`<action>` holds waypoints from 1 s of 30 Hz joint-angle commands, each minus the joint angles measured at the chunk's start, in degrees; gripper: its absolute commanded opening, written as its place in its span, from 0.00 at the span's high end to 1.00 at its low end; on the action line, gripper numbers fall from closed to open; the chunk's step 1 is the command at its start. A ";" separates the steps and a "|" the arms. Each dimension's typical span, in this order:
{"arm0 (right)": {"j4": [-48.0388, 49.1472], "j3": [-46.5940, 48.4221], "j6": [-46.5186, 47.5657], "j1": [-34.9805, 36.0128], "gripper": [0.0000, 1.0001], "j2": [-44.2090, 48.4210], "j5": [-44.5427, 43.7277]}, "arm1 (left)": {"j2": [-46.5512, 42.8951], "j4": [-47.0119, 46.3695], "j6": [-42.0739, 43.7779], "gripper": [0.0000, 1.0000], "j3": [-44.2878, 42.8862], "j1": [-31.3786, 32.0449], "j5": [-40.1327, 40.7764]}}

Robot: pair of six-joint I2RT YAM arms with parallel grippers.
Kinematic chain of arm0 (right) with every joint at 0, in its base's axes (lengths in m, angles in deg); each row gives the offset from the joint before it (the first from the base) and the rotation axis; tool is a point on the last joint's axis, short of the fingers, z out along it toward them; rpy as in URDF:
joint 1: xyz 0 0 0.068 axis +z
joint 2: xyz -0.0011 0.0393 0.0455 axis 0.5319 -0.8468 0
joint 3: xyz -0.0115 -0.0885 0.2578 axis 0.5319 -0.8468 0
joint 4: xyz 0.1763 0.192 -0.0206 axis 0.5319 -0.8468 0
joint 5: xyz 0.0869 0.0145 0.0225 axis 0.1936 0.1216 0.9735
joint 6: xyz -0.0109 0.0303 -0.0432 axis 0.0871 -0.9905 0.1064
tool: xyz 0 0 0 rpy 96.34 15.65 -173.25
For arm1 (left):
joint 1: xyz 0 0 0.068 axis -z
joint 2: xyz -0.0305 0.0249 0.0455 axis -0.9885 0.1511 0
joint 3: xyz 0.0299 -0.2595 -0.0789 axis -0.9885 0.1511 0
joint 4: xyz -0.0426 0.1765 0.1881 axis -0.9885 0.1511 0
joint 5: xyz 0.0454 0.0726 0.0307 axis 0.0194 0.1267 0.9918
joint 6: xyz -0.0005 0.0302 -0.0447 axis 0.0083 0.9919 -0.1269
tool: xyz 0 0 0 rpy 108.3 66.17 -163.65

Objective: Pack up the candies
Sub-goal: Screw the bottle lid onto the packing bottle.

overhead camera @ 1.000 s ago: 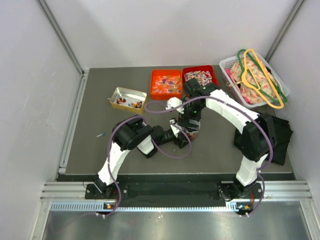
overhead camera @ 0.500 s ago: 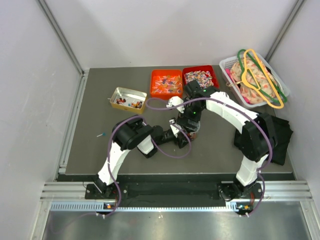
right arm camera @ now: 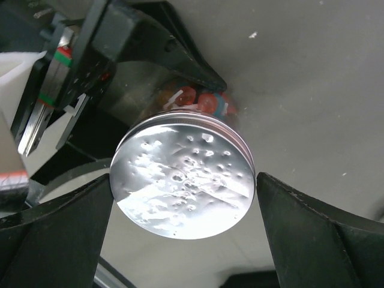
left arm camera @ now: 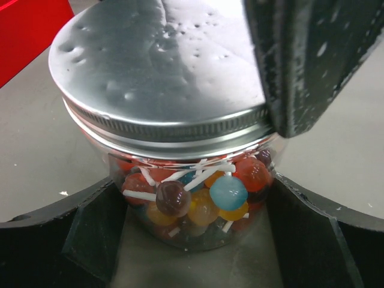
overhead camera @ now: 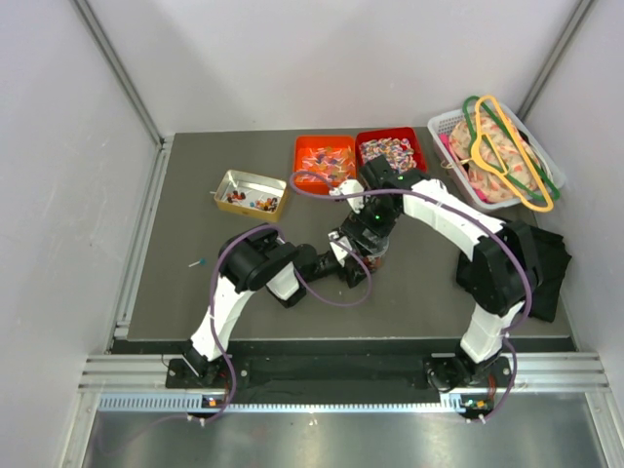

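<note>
The wide-spread left gripper (left arm camera: 195, 234) pinches the upright, vertical-axis clear plastic jar (left arm camera: 192, 198) of round lollipops (left arm camera: 228, 192), the right gripper (right arm camera: 183, 192) openly straddles its dimpled silver lid (right arm camera: 180, 162), and the shiny wrapped candies (overhead camera: 390, 151) fill the far red plastic tray (overhead camera: 390, 134).

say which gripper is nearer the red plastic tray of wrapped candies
Right. The right gripper is over the lidded clear jar, just short of the red tray; the left gripper holds that jar, farther off.
</note>
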 commanded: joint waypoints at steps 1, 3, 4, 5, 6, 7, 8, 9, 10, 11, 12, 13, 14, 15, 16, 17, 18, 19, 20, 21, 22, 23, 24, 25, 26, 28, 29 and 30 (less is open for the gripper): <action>10.83 -1.94 -7.82 0.14 0.01 0.39 -5.27 | 2.42 0.36 0.03 0.31 0.91 0.55 -0.36; 11.88 -1.85 -11.16 0.14 0.01 0.22 -7.37 | 2.42 0.45 0.03 0.31 0.82 0.55 -0.45; 11.62 -1.16 -12.39 0.14 0.01 -0.39 -7.81 | 2.42 0.45 0.03 0.31 0.91 0.55 -0.54; 11.36 -0.72 -14.58 0.23 0.01 -0.66 -7.64 | 2.42 0.45 0.03 0.31 0.82 0.55 -0.45; 11.36 -0.45 -15.64 0.23 0.01 -0.75 -8.08 | 2.42 0.45 0.03 0.31 0.91 0.55 -0.45; 12.23 -0.45 -16.78 0.40 0.01 -0.66 -9.47 | 2.42 0.36 0.03 0.31 0.82 0.55 -0.45; 12.24 -0.27 -18.10 0.58 0.01 -0.83 -10.53 | 2.42 0.36 0.12 0.31 0.73 0.55 -0.45; 12.41 -0.18 -18.64 0.58 0.01 -0.84 -10.54 | 2.51 0.36 0.03 0.31 0.82 0.55 -0.45; 13.02 -0.18 -19.60 0.58 0.01 -0.84 -10.89 | 2.42 0.45 0.12 0.31 0.82 0.64 -0.45; 12.77 0.16 -21.26 0.58 0.01 -1.27 -10.89 | 2.42 0.36 0.12 0.32 0.82 0.56 -0.45; 12.33 0.69 -21.80 0.66 0.01 -1.54 -12.20 | 2.51 0.45 0.12 0.32 0.82 0.55 -0.54; 12.06 1.65 -22.41 0.75 0.01 -1.97 -12.65 | 2.51 0.27 0.12 0.32 0.82 0.55 -0.54; 11.71 2.01 -23.20 0.84 0.01 -2.33 -13.00 | 2.51 0.27 0.12 0.32 0.91 0.55 -0.54; 11.88 2.27 -23.21 0.93 0.01 -2.68 -12.92 | 2.51 0.27 0.03 0.32 0.82 0.55 -0.54; 11.97 2.54 -23.30 0.84 0.01 -2.85 -13.26 | 2.51 0.27 0.03 0.32 0.82 0.64 -0.54; 12.32 2.71 -23.65 0.84 0.01 -2.94 -14.31 | 2.51 0.18 0.03 0.32 0.91 0.56 -0.54; 12.41 2.89 -23.65 0.84 0.01 -3.21 -14.84 | 2.51 0.18 0.03 0.32 0.91 0.55 -0.54; 12.67 2.89 -23.74 0.93 0.01 -3.12 -15.46 | 2.51 0.18 -0.06 0.32 0.91 0.55 -0.54; 13.11 2.89 -23.65 0.84 0.01 -3.12 -16.07 | 2.51 0.18 0.03 0.32 0.91 0.55 -0.54; 13.12 2.98 -23.39 0.93 0.01 -3.03 -15.99 | 2.51 0.18 0.03 0.32 0.91 0.55 -0.54; 13.38 2.98 -23.39 0.84 0.01 -3.03 -16.60 | 2.60 0.10 0.03 0.32 0.91 0.55 -0.54; 13.55 3.07 -23.30 0.75 0.01 -2.95 -16.96 | 2.60 -0.08 -0.06 0.32 0.91 0.55 -0.45; 13.73 3.24 -23.04 0.75 0.01 -2.77 -17.22 | 2.60 -0.08 -0.06 0.32 0.91 0.55 -0.54; 13.82 3.33 -22.95 0.67 0.01 -2.59 -17.83 | 2.60 0.01 -0.06 0.32 0.82 0.55 -0.54; 13.82 3.42 -22.60 0.58 0.01 -2.51 -18.62 | 2.60 0.01 -0.15 0.32 0.91 0.64 -0.54; 13.91 3.51 -22.16 0.14 0.01 -1.72 -19.15 | 2.51 0.01 -0.06 0.32 0.99 0.64 -0.45; 14.08 3.33 -21.81 -0.12 0.01 -1.37 -19.59 | 2.51 0.01 -0.06 0.32 0.99 0.56 -0.45; 14.00 3.16 -21.63 -0.65 0.01 -0.93 -19.51 | 2.51 -0.08 -0.06 0.32 0.91 0.55 -0.45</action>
